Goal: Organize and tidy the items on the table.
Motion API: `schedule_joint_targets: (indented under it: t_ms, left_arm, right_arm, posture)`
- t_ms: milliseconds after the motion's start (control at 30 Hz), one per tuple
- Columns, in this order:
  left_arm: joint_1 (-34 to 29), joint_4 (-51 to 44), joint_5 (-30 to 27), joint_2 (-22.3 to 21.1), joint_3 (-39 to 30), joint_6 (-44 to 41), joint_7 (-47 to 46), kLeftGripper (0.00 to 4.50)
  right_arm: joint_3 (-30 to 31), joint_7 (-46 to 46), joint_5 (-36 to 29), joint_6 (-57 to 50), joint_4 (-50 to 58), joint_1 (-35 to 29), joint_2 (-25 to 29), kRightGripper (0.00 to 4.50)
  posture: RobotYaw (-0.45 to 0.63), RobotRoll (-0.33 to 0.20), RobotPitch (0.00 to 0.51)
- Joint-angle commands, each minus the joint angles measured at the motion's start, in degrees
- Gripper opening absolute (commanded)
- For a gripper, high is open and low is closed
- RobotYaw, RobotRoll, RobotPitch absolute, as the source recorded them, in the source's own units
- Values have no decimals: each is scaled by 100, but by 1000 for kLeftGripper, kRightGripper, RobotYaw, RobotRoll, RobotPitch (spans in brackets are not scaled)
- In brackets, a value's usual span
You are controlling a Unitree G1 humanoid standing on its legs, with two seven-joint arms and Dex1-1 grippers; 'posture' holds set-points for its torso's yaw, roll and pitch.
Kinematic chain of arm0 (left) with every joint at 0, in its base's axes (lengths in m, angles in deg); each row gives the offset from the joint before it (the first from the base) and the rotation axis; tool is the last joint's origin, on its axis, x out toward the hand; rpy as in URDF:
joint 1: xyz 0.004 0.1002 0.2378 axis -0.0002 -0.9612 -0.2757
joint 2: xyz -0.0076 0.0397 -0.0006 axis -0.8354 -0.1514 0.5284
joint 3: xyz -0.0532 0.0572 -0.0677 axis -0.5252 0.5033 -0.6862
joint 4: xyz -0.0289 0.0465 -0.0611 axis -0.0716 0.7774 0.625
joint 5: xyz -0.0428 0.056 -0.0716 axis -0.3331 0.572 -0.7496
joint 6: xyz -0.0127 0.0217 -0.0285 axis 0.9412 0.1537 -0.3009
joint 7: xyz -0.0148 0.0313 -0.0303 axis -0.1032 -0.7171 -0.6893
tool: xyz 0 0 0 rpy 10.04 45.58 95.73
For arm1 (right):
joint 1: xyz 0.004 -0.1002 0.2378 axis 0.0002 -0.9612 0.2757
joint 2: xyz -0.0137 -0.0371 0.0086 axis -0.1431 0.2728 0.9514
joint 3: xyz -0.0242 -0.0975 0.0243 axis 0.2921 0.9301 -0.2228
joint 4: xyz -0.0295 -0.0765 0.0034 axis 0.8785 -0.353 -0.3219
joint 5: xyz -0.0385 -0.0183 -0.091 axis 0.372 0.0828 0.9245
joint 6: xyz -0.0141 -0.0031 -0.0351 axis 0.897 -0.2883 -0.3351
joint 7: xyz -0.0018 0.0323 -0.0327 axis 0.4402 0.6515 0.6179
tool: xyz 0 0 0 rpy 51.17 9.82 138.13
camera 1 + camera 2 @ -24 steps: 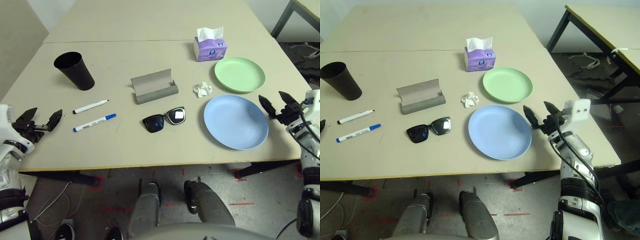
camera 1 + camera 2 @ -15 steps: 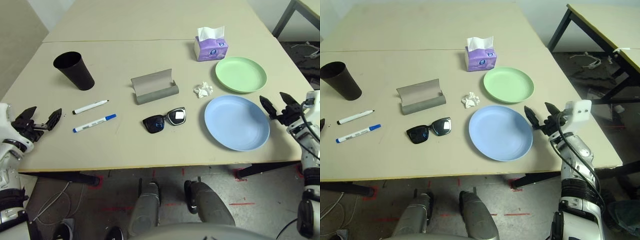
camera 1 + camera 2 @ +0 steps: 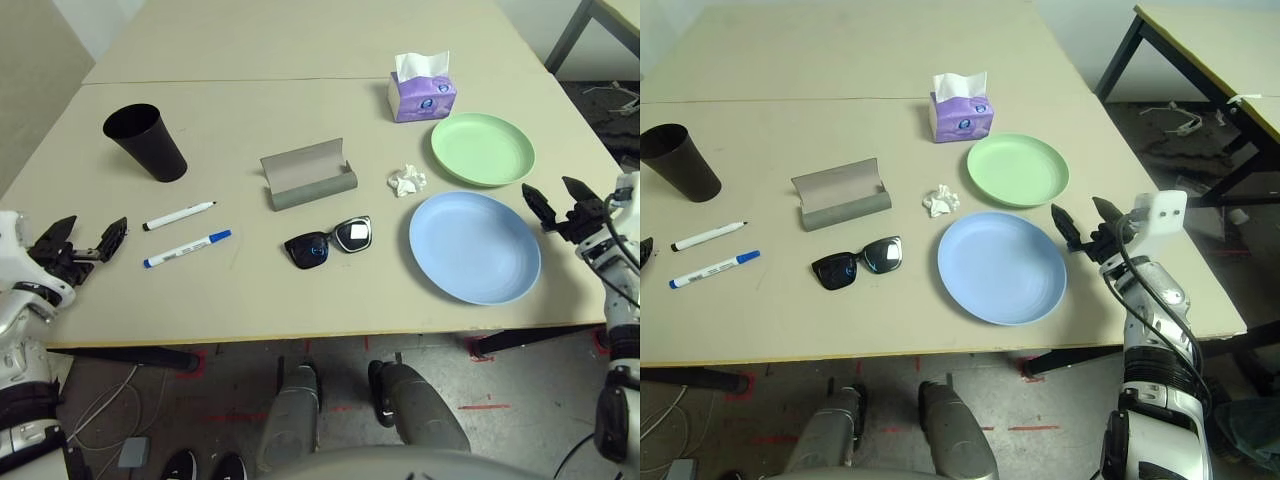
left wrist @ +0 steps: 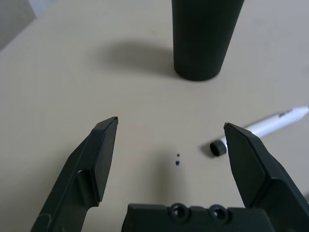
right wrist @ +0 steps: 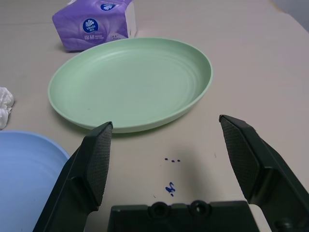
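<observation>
On the table (image 3: pixel 300 60) a black cup (image 3: pixel 147 141) stands at the left. In front of it lie a black-capped marker (image 3: pixel 179 215) and a blue-capped marker (image 3: pixel 187 249). The grey glasses case (image 3: pixel 308 173) lies open mid-table, black sunglasses (image 3: pixel 329 241) in front of it. A crumpled tissue (image 3: pixel 405 180) sits between the case and the green plate (image 3: pixel 482 148); the blue plate (image 3: pixel 474 247) lies nearer. My left gripper (image 3: pixel 97 221) hovers open left of the markers, facing the cup (image 4: pixel 205 38). My right gripper (image 3: pixel 548 187) is open and empty, right of the blue plate, facing the green plate (image 5: pixel 130 82).
A purple tissue box (image 3: pixel 421 90) stands behind the green plate. Another table's dark leg (image 3: pixel 1120 55) rises at the far right, and cables lie on the floor beyond it. The table's near edge runs just in front of both grippers.
My right gripper has drifted slightly away from the table's near edge. The left gripper and the items have not moved.
</observation>
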Motion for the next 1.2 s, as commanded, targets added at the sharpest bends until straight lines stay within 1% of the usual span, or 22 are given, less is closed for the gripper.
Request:
schedule_joint_targets:
  t_ms: [33, 167, 233, 300, 433, 533, 633, 700, 800, 933, 1000, 1100, 1200]
  left_arm:
    - [-64, -106, -97, 67, -74, -76, 7, 4461]
    - [40, -225, -283, 46, -25, -204, 286, 4461]
    - [25, -561, -561, 46, 95, -315, 857, 4461]
    - [-55, -917, -733, -42, 304, -434, 1514, 4461]
    - [-177, -1361, -869, -331, 733, -756, 2535, 4461]
    - [-231, -1505, -841, -508, 1019, -757, 3190, 4461]
    - [-269, -1505, -688, -672, 1362, -494, 3942, 4461]
    - [-294, -1526, -563, -754, 1545, -335, 4257, 4461]
    - [-228, -1565, -593, -729, 1663, -306, 4477, 4461]
    - [-37, -1501, -591, -624, 1773, -304, 4517, 4461]
    - [48, -1467, -599, -583, 1794, -377, 4449, 4461]
    - [220, -1306, -543, -521, 1820, -324, 4393, 4461]
    - [300, -1245, -537, -480, 1816, -311, 4355, 4461]
  right_arm:
    - [-2, 42, 32, 36, -98, -10, 85, 4500]
    - [16, 40, 40, 27, -84, -18, 78, 4500]
    - [42, 40, 52, 10, -57, -18, 62, 4500]
    - [72, 43, 65, -3, -40, -1, 50, 4500]
    - [97, 110, 83, 5, -129, 80, 97, 4500]
    - [105, 176, 97, 13, -176, 130, 130, 4500]
    - [122, 252, 93, -65, -54, 124, 200, 4500]
    - [130, 316, 62, -229, 118, 70, 281, 4500]
    - [197, 513, 21, -794, 456, -49, 528, 4500]
    - [468, 973, -160, -2212, 1298, -252, 1110, 4500]
    - [550, 1152, -244, -2708, 1628, -341, 1318, 4500]
    - [829, 1430, -121, -3288, 2007, -485, 1747, 4500]
    - [948, 1537, -117, -3650, 2159, -539, 1935, 4500]
  posture:
    - [-146, 0, 212]
    - [-147, 0, 211]
    - [-148, 0, 212]
    - [-149, 0, 211]
    - [-155, 0, 206]
    - [-166, 0, 202]
    - [-182, 0, 202]
    - [-197, 0, 201]
    - [-209, 0, 202]
    - [-223, 0, 206]
    - [-230, 0, 207]
    - [-237, 0, 208]
    - [-241, 0, 212]
